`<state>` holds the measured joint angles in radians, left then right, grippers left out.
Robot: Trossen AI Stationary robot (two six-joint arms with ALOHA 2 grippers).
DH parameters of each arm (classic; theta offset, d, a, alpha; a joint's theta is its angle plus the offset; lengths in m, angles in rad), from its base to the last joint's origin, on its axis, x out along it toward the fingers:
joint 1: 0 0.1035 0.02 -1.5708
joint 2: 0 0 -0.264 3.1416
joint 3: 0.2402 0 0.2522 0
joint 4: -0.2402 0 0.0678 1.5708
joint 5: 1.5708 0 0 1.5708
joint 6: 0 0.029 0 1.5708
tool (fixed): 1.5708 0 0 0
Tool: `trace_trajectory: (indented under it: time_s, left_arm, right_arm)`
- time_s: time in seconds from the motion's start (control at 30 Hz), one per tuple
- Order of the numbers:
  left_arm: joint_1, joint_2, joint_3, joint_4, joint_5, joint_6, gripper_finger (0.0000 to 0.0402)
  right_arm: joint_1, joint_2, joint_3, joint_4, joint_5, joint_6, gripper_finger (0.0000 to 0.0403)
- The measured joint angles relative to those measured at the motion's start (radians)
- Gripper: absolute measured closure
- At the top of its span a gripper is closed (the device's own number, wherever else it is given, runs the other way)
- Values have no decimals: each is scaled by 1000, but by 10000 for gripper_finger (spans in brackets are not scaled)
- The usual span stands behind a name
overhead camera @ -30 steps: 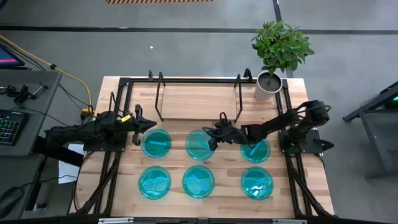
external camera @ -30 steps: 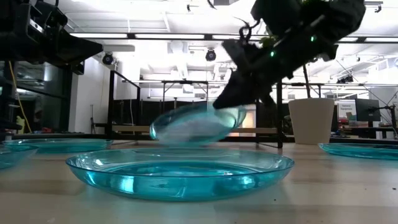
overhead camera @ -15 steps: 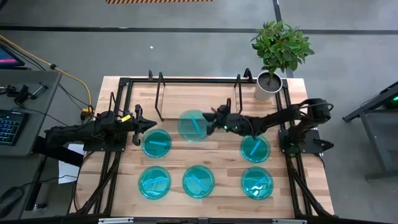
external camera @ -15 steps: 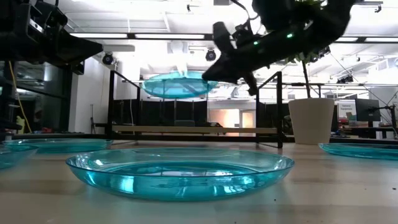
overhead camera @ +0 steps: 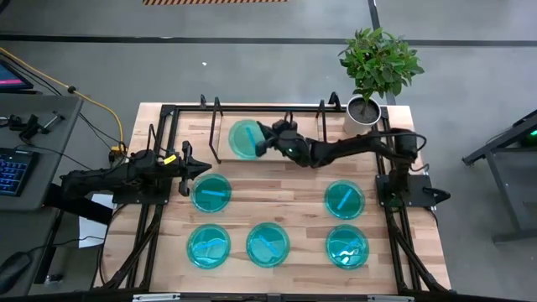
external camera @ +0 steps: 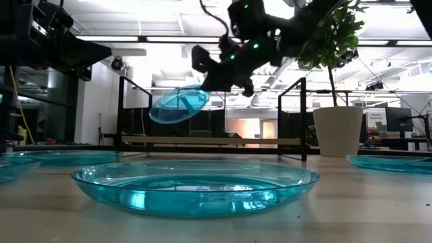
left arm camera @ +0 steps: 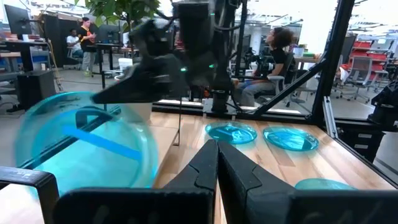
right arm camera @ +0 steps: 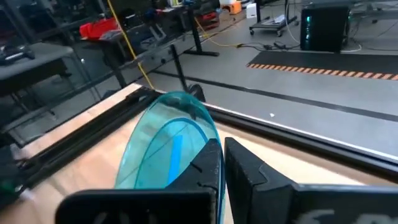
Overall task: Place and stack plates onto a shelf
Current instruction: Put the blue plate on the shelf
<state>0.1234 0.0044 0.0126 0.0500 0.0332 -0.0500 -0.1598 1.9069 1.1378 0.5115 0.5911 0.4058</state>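
Observation:
My right gripper is shut on one cyan plate and holds it in the air above the left half of the shelf, between the shelf's black wire frames. In the low view the plate hangs tilted above the shelf board. Several other cyan plates lie flat on the table, among them one near my left gripper and one on the right. My left gripper waits shut and empty at the table's left, just beyond the left plate. My right gripper pinches the plate's rim between its two fingers, on the side of the plate toward the table's right. The fingers come from the table's right, slanting slightly down. The plate is lifted clear of the shelf and tilts, its free edge lower than the held edge.
A potted plant in a white pot stands at the table's far right corner, beside the shelf's right wire frame. The left wire frame stands close to the held plate. Black rails run along both table sides.
My right gripper has lifted a plate off the middle of the table and carried it up, toward the far edge and the left, to above the shelf. The plate was level half a second ago and now tilts with its free edge down.

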Motion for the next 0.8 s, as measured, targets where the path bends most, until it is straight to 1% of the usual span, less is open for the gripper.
trace_trajectory:
  time_s: [0.1, 0.2, 0.3, 0.53, 0.8]
  left_arm:
    - [0, 0, 0, 0, 0, 1, 401]
    - [0, 0, 0, 0, 0, 0, 401]
    - [0, 0, 0, 0, 0, 1, 401]
    - [0, 0, 0, 0, 0, 0, 401]
    - [0, 0, 0, 0, 0, 0, 401]
  right_arm:
    - [-32, 40, 27, -1, -10, 22, 403]
    - [-69, 79, 39, 2, -74, 89, 403]
    - [-98, 118, 45, 16, -106, 146, 403]
    - [-128, 188, 45, 66, -169, 250, 403]
    - [-128, 208, 45, 90, -173, 276, 402]
